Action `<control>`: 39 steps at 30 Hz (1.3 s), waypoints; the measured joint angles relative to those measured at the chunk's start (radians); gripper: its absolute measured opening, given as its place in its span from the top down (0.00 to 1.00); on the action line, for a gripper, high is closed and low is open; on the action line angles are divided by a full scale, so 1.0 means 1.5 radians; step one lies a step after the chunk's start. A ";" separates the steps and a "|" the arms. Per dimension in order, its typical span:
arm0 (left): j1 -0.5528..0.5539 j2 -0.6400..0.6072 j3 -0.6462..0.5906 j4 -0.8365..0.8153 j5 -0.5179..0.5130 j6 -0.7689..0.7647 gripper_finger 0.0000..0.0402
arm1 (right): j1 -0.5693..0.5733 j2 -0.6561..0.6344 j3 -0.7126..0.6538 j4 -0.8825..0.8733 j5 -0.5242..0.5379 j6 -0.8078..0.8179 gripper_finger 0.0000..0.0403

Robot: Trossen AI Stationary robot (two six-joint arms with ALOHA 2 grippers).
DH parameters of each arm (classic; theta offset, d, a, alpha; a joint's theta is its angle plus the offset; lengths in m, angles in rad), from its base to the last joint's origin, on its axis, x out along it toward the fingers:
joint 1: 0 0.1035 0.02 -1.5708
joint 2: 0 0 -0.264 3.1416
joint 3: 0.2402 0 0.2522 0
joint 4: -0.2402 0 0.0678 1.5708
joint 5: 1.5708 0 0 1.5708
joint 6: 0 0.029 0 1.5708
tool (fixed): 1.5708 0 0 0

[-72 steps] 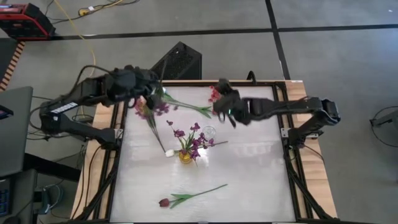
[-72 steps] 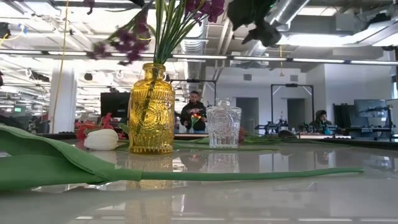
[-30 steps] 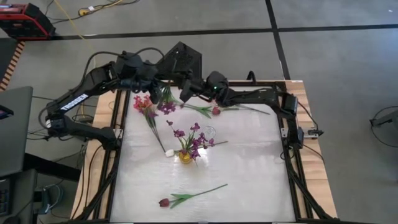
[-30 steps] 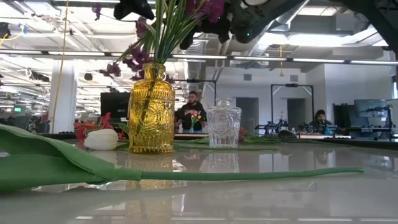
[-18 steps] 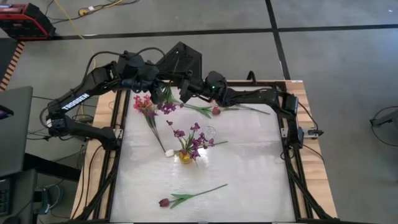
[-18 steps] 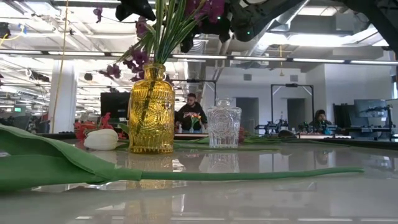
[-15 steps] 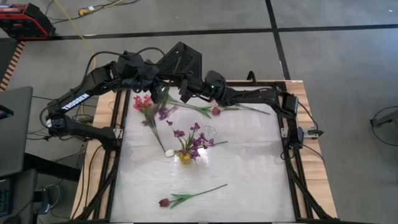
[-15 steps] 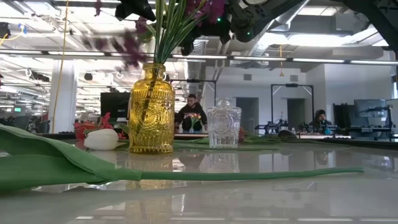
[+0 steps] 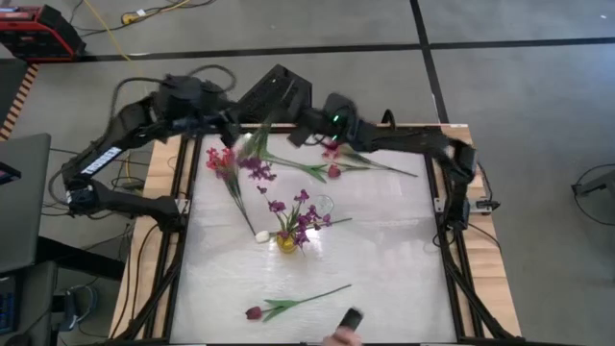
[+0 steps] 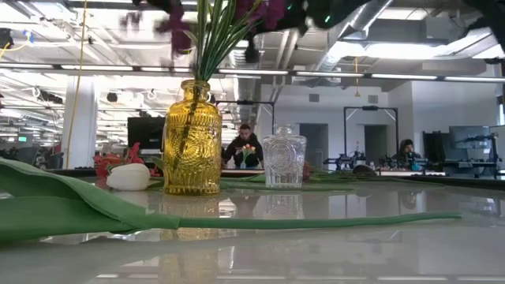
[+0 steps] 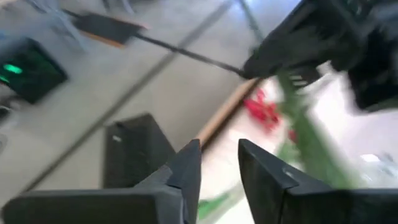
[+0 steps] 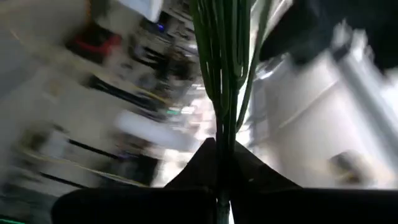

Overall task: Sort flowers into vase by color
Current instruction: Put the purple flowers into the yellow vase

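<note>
High view: the purple sprig (image 9: 255,154) has passed from the left end effector (image 9: 229,123) to the right end effector (image 9: 296,135) at the desk's (image 9: 384,259) far edge. Left wrist view: fingers parted, released. Right wrist view: fingers clenched on the stem. Low view: the yellow vase (image 10: 192,148) probably receives it next.

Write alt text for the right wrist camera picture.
The right gripper is shut on a bundle of thin green flower stems, which rise away from its two dark fingers. Everything behind them is too blurred to make out.
</note>
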 joint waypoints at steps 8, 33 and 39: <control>-0.001 -0.102 -0.019 0.014 -0.025 -0.001 0.71 | -0.114 -0.138 0.025 -0.234 -0.106 0.604 0.90; -0.132 -0.068 -0.493 0.772 0.309 0.008 0.43 | -0.008 -0.161 -0.008 -0.232 -0.666 1.272 0.90; -0.161 -0.037 -0.492 0.854 0.305 0.018 0.38 | 0.040 -0.152 -0.009 -0.190 -0.641 1.265 0.89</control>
